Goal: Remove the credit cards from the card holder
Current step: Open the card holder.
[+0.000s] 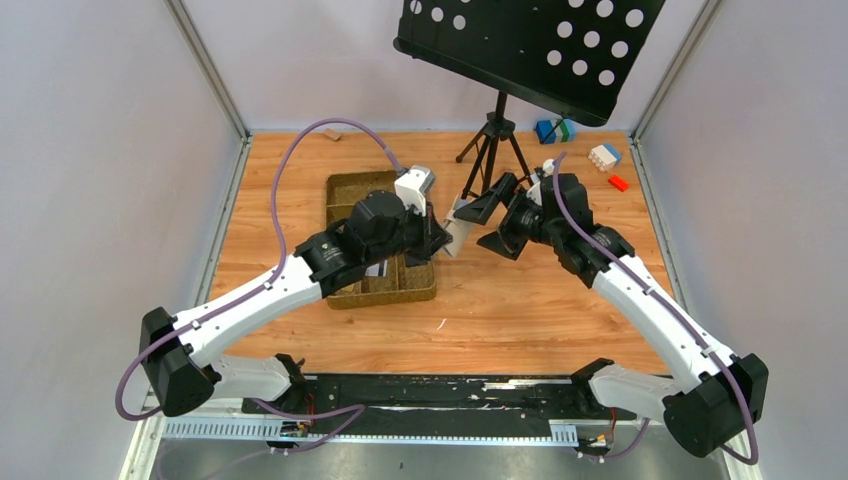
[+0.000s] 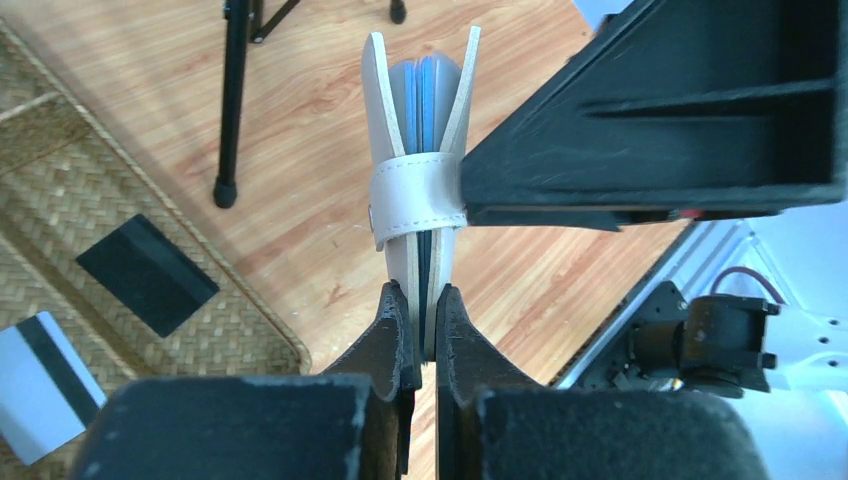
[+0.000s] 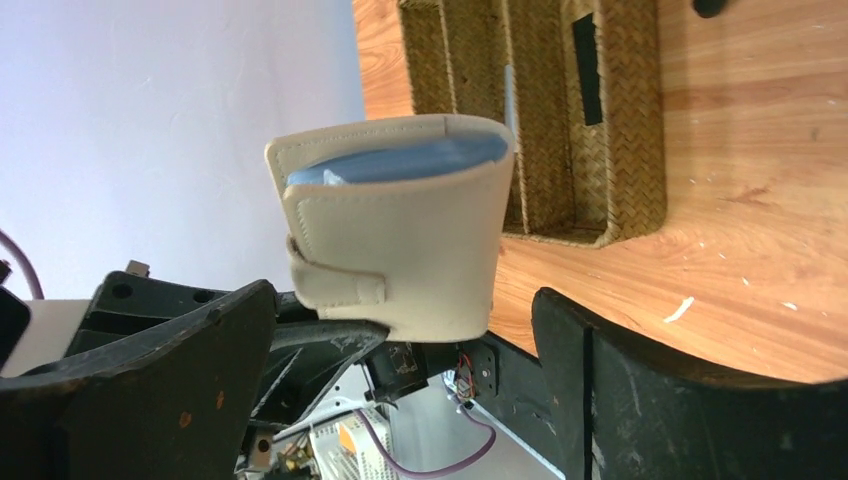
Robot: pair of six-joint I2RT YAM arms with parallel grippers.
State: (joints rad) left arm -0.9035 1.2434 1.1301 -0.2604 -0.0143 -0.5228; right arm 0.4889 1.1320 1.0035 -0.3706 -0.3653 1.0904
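Note:
My left gripper [image 1: 440, 236] is shut on the lower edge of the cream-beige card holder [image 1: 458, 230] and holds it upright above the table. In the left wrist view the holder [image 2: 415, 190] fans open at its top, showing blue inside, with its tab wrapped round it. My right gripper [image 1: 493, 224] is open, its jaws on either side of the holder [image 3: 400, 230] and apart from it. A black card [image 2: 147, 273] and a silver-grey card with a dark stripe [image 2: 40, 385] lie in the woven tray [image 1: 352, 190]. The orange-yellow card is partly visible at the front left of the tray.
A black music stand [image 1: 530, 45] on a tripod [image 1: 490, 150] stands behind the grippers. Toy bricks [image 1: 604, 156] lie at the back right. A small wooden block [image 1: 332, 134] lies at the back edge. The woven tray [image 3: 630, 150] is left of the holder.

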